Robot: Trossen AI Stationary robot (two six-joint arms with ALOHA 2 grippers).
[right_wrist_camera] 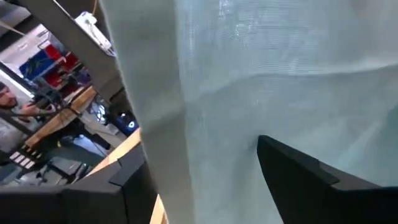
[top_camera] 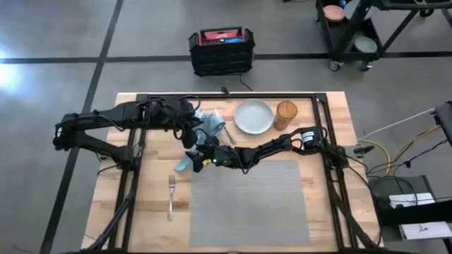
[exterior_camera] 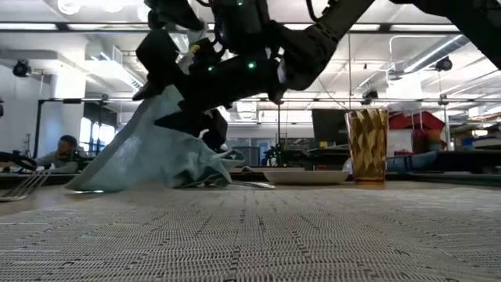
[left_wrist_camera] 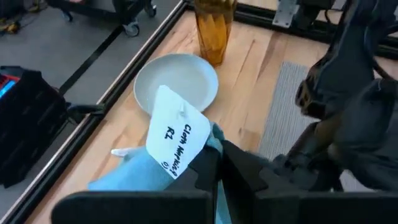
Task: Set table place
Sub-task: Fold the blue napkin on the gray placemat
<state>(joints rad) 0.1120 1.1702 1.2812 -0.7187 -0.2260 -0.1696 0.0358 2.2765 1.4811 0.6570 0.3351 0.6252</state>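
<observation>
Both grippers were at the teal cloth napkin (top_camera: 200, 138) just off the placemat's (top_camera: 248, 201) far-left corner: left gripper (top_camera: 191, 138) pinched it, right gripper (top_camera: 193, 161) was open at the cloth. The mat lay bare.

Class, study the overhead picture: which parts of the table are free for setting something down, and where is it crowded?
The grey placemat is bare across its whole face. The wood left of the fork is free too. It is crowded behind the mat, where both grippers are at the teal napkin beside the plate and amber glass.
</observation>
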